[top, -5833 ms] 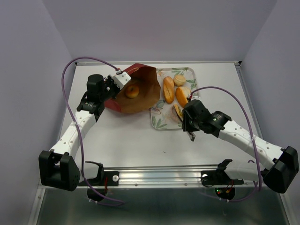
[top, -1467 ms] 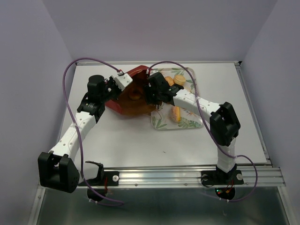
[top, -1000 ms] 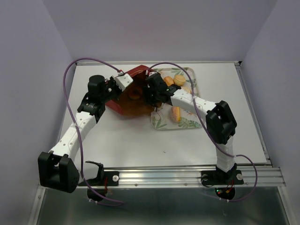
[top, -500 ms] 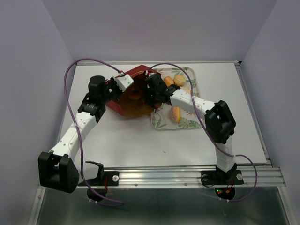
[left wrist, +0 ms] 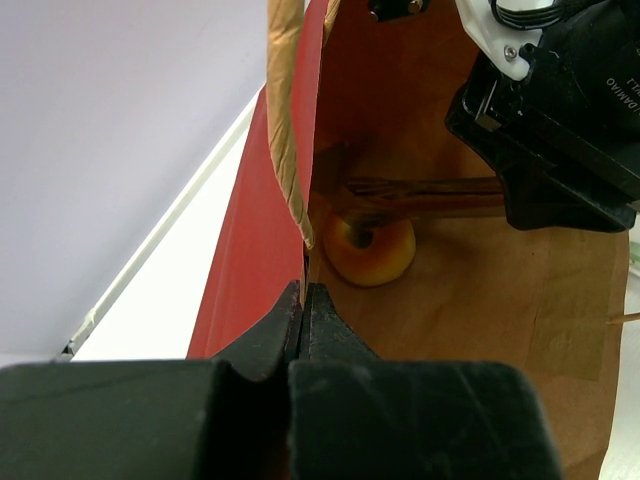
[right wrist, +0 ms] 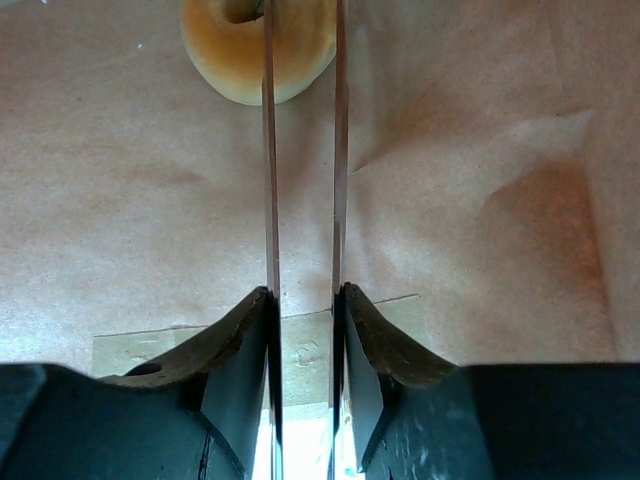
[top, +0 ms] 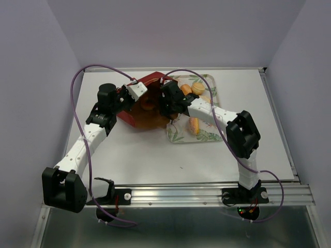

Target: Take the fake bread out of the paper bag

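The dark red paper bag lies on its side, its brown mouth facing the tray. My left gripper is shut on the bag's upper rim and holds it open. A ring-shaped bagel lies deep inside and also shows in the left wrist view. My right gripper reaches into the bag. In the right wrist view its thin fingers stand narrowly apart, closed around the right side of the bagel. Two oblong loaves and a round bun lie on the tray.
The leaf-patterned tray sits just right of the bag, partly under my right forearm. The right gripper's black body covers the right part of the bag's mouth. Purple cables arch over both arms. A white wall edge runs along the table's back.
The right arm swung from the tray's front edge into the bag's mouth and pushed in toward the bagel. In the last half second the right gripper still moved slowly. The left gripper held still.
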Robot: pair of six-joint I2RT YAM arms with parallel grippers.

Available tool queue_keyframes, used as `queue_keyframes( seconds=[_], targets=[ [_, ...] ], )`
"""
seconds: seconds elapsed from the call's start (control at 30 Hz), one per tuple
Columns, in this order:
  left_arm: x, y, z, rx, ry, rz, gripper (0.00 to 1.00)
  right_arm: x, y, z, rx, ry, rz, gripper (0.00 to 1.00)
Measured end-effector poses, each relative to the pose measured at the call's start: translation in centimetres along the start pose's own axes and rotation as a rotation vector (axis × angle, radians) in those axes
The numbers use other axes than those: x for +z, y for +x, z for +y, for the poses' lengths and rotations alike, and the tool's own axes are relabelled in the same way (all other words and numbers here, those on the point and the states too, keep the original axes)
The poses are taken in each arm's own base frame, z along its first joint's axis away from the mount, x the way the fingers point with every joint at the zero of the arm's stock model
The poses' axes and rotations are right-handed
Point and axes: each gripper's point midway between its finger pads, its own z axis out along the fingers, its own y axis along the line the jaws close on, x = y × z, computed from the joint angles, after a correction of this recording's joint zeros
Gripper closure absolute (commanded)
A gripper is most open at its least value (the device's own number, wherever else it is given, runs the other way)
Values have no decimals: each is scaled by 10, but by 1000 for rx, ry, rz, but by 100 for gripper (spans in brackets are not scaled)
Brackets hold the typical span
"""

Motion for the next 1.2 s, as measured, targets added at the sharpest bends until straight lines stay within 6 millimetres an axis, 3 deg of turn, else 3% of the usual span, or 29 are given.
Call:
queue_keyframes(
  seconds=[0.27,0.57,0.7,0.9,1.07,1.2],
  targets=[
    [0,1,0,0,-3,2,100,-15,-13,6,1,-25,-34,99],
    [0,1,1,2,-6,0,100,-50,-54,16,19,-70,-167,99],
    [0,1,1,2,-7,2,100,-51,-54,17,22,-75,-171,99],
    [0,1,6,6,-35,8,100,-62,-39,17,22,-103,-136,99],
    [-1,2,11,9,-58,14,100,-105,-37,23,19,-173,-144,99],
    [-1,2,13,11,-73,15,100,-162,-53,29,19,-233,-213,99]
  ],
)
